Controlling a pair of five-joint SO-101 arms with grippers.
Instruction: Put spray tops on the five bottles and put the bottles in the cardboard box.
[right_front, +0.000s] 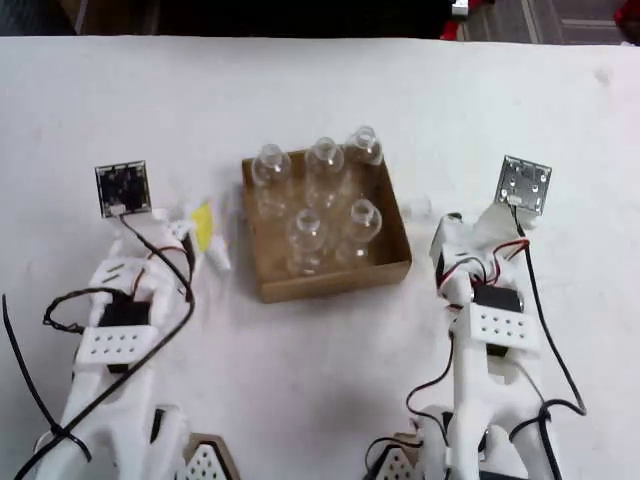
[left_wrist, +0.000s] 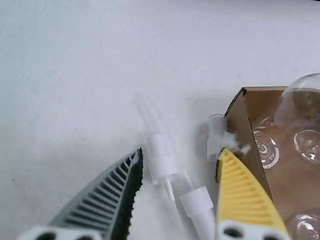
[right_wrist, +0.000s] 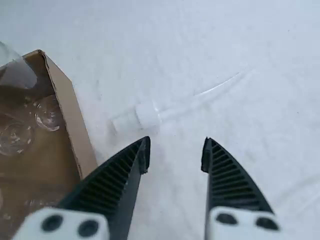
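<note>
Left fingers (left_wrist: 127, 172) are hanging released around two spray tops (left_wrist: 162, 155) left of the cardboard box (left_wrist: 240, 125), risking pinching both. Right fingers (right_wrist: 131, 162), also released, are hovering near another spray top (right_wrist: 145, 116).

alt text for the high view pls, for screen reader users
Five clear bottles, necks bare, stand in an open cardboard box at mid-table. A left arm and a right arm flank the box; two spray tops lie on the table by the left arm, another by the right.
</note>
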